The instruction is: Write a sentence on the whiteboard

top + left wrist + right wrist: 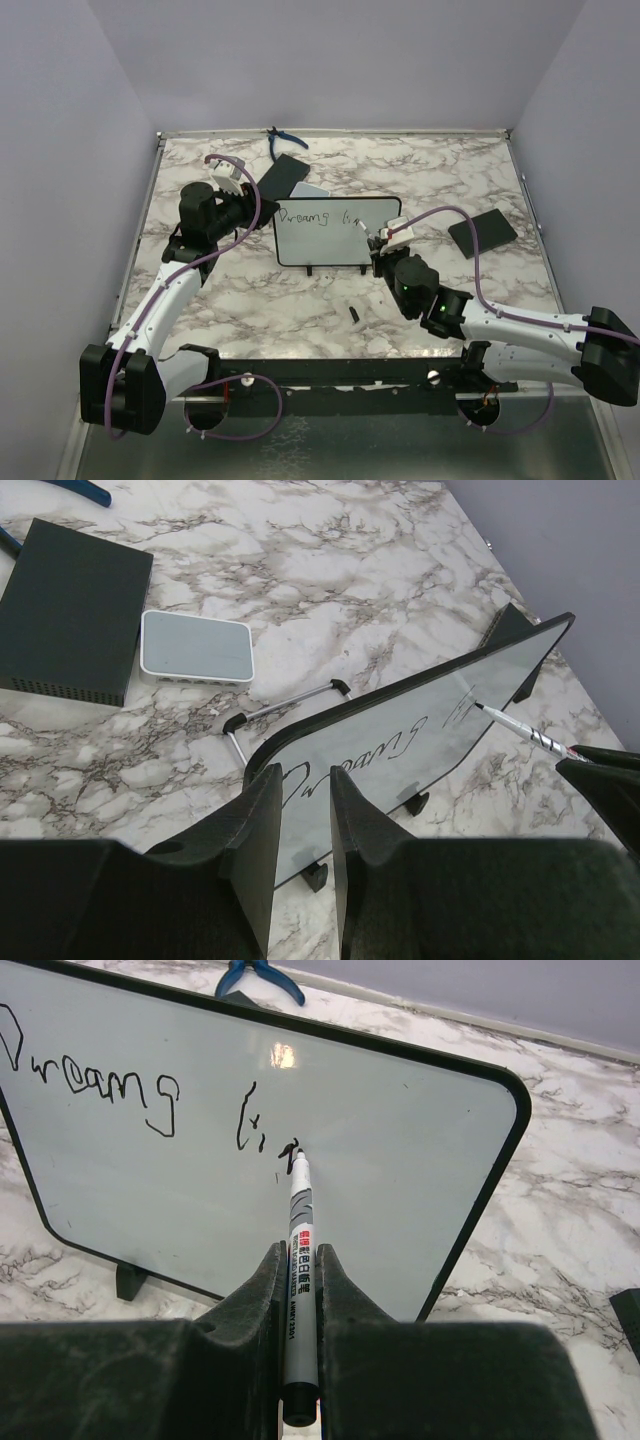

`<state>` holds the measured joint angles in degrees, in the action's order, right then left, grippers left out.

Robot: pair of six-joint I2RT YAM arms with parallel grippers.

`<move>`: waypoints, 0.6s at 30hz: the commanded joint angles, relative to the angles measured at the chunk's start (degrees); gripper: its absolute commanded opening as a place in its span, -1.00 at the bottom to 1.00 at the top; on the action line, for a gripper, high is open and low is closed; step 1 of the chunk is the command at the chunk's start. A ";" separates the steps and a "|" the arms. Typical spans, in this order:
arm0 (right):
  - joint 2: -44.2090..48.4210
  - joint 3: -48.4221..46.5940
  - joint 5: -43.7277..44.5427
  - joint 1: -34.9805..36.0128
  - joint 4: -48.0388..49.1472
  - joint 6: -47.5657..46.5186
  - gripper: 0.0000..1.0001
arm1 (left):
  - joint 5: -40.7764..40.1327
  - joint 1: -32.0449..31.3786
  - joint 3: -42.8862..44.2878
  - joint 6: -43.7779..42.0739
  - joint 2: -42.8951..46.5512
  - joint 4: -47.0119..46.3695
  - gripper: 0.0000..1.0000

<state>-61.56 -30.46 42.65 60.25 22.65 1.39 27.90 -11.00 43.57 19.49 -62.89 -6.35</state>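
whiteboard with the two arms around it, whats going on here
The robot is partway through writing on the whiteboard. The left gripper is near the board's upper left corner, holding nothing; the board stands on its own feet on the marble table. The right gripper holds a marker with its tip on the board. So far the writing reads "Dreams" plus the first letters of a second word, roughly "li"; the sentence is unfinished.

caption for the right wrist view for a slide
The right gripper holds a marker tip against the upright whiteboard, mid-word in the sentence, "Dreams" already written.
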 commanded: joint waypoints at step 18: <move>1.36 1.49 2.12 -0.31 -5.89 5.50 -0.99 | 1.37 -0.25 -0.59 0.42 1.28 -1.83 -0.46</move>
<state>-60.71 -30.28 42.81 60.27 19.84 4.62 27.92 -11.00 43.57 19.51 -62.87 -6.37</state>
